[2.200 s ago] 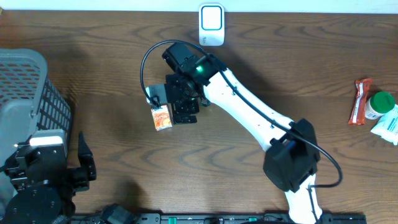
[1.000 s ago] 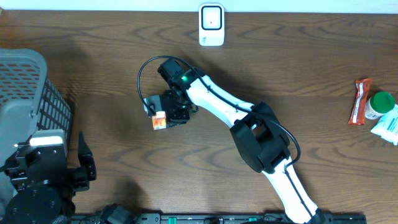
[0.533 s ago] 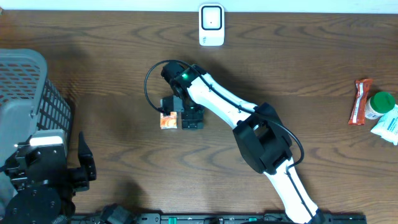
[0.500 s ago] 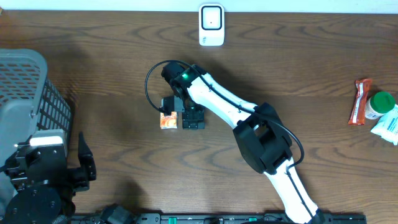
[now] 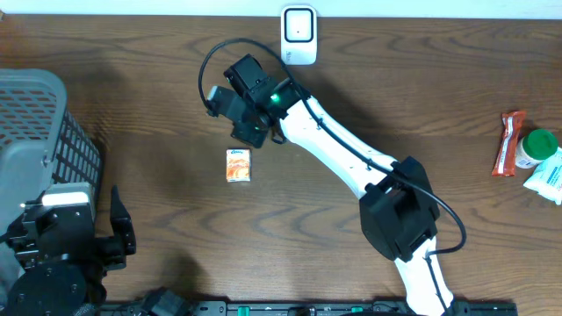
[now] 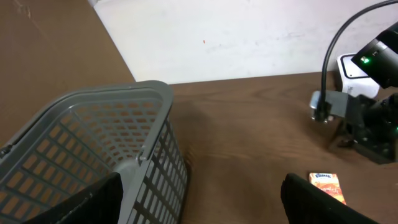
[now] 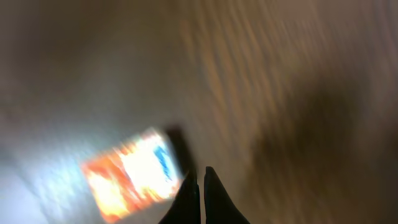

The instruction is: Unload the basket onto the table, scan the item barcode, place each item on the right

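Dark wood table (image 5: 132,105), white wall (image 6: 249,37) behind, left fingers (image 6: 311,202) apart, right fingers (image 7: 217,205) together

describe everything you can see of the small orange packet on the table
The orange packet is a small flat rectangle with a printed orange face and a white and blue patch at one short end. It looks like thin card or foil, though the material is hard to tell. It lies flat and face up on the bare wooden table, with no barcode showing. Nothing touches it: the right gripper is shut and empty, clear of the packet.
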